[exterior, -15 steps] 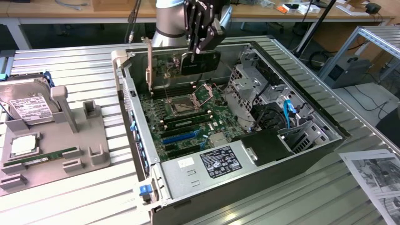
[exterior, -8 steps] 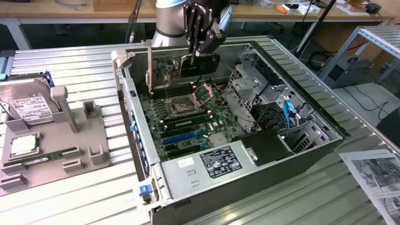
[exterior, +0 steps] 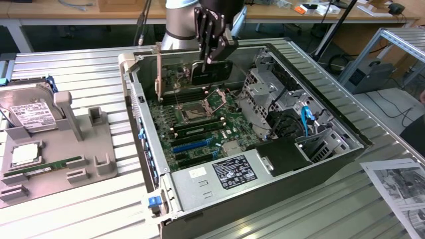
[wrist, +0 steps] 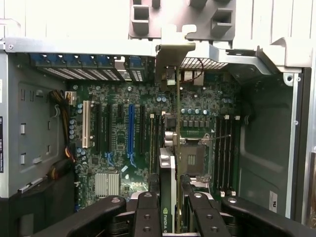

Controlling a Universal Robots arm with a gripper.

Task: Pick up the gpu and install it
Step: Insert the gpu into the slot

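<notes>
Fingers [exterior: 214,44]: drawn in narrow and clamped on the gpu [exterior: 211,72], one to each face of the thin board, gripping its upper edge.

Gpu: held upright on edge inside the open computer case [exterior: 142,115]. In the exterior view it hangs at twelve o'clock from the CPU socket [exterior: 197,112], its lower edge apparently clear of the motherboard [exterior: 219,132]. By my reckoning it is not yet seated. In the wrist view the silver bracket [wrist: 174,54] sits close to the case's rear slot openings.

Slots: blue expansion slot [wrist: 131,127] among the dark ones. The card's line runs to one side of it, nearer the socket, so I judge it unaligned.

Other contents: power supply [exterior: 229,174] at six o'clock from the socket, drive cage [exterior: 267,94] at two o'clock.

Outside the case, at nine o'clock from it: grey parts holder [exterior: 99,164] on the tabletop [exterior: 86,214], carrying the hard drive [exterior: 30,112] and the memory stick [exterior: 50,167].

Hazards, as judgement:
- A descent off the slot's line would put the edge connector on board components or the open socket.
- The bracket could snag on the rear wall if the card is tilted.
- The grip on a thin, tall board may let it pivot under insertion force.
</notes>
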